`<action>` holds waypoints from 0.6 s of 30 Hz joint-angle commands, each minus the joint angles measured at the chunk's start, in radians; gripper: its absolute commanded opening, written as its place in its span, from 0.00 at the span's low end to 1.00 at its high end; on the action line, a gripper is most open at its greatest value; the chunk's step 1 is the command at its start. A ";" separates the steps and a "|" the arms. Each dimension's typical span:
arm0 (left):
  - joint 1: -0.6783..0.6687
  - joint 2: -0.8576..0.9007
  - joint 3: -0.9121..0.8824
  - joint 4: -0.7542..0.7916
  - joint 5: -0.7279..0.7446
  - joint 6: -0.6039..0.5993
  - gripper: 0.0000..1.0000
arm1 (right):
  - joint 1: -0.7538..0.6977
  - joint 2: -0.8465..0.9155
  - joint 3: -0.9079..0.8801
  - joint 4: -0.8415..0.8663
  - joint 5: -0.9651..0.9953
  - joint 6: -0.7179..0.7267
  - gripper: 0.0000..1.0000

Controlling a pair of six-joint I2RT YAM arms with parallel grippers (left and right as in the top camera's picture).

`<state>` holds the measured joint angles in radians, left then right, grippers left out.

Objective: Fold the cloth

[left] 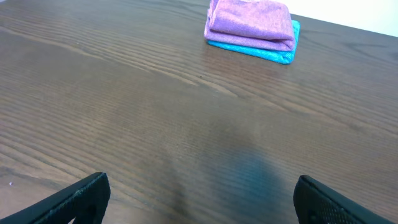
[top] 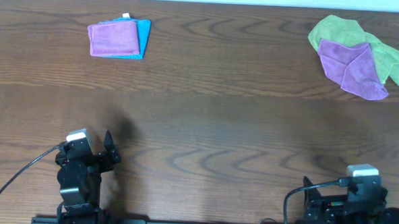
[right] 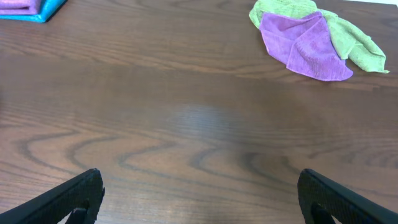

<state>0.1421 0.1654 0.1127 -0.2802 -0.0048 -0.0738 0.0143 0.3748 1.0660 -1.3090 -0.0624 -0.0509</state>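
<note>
Table: dark wood-grain top, and every place below is given against it; a pale strip runs beyond its far edge.
Crumpled purple cloth: far-right part of the table, unfolded and rumpled, with a loose corner pointing toward the near edge. It lies partly on top of the lime green cloth.
Lime green cloth: also at the table's far right, bunched up, showing behind and to the right of the purple one.
Folded purple cloth: far-left part of the table, a neat flat rectangle (its rolled fold edges show in the left wrist view).
Blue cloth: directly under the folded purple one, its right side and near edge sticking out.
White tag: at the blue cloth's far edge.
Left gripper: near-left edge of the table, jaws spread wide with bare wood between them, holding nothing.
Right gripper: near-right edge of the table, jaws likewise wide apart and empty, well apart from both piles.
</note>
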 commanded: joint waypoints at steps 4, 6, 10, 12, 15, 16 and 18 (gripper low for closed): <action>0.003 -0.011 -0.026 -0.006 -0.021 0.017 0.95 | 0.010 -0.003 0.000 0.000 0.006 0.017 0.99; 0.003 -0.011 -0.026 -0.006 -0.021 0.017 0.95 | 0.010 -0.004 0.000 0.018 0.039 -0.029 0.99; 0.003 -0.011 -0.026 -0.006 -0.021 0.017 0.95 | 0.005 -0.025 -0.029 0.138 0.040 -0.084 0.99; 0.003 -0.011 -0.026 -0.006 -0.021 0.017 0.95 | -0.004 -0.077 -0.100 0.234 0.040 -0.106 0.99; 0.003 -0.011 -0.026 -0.006 -0.021 0.017 0.95 | -0.018 -0.186 -0.261 0.387 0.039 -0.105 0.99; 0.003 -0.011 -0.026 -0.006 -0.021 0.017 0.95 | -0.019 -0.217 -0.311 0.425 0.039 -0.104 0.99; 0.003 -0.011 -0.026 -0.006 -0.021 0.017 0.95 | -0.019 -0.282 -0.446 0.519 0.034 -0.104 0.99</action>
<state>0.1421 0.1646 0.1127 -0.2802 -0.0078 -0.0734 0.0036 0.1493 0.7380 -0.8379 -0.0334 -0.1360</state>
